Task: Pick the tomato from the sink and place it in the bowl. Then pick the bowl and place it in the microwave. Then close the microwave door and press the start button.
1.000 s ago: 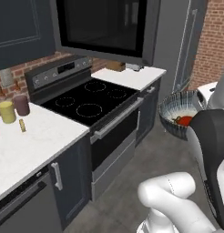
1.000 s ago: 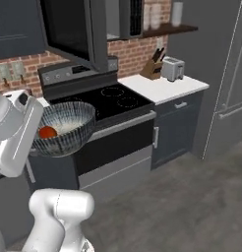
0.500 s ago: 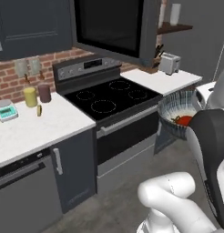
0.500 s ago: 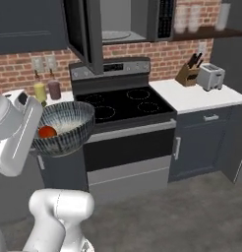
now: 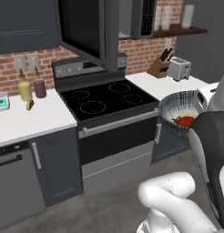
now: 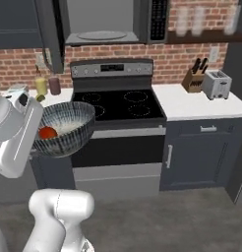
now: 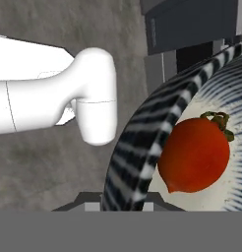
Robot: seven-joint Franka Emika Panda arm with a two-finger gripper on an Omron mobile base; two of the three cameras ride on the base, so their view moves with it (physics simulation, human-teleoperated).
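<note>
Base has swung to face microwave (image 6: pixel 108 22); hand (image 7: pixel 124 201) grips bowl (image 6: pixel 64 129).

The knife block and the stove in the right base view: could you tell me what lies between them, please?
Only bare white counter lies between the knife block and the stove in the right base view; the toaster stands beyond the block.

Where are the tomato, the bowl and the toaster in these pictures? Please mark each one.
tomato (image 7: pixel 194 155): hand view, on the middle of its red skin.
bowl (image 6: pixel 69 139): right base view, on its striped outer wall.
toaster (image 6: pixel 217 84): right base view, on its silver front side.
</note>
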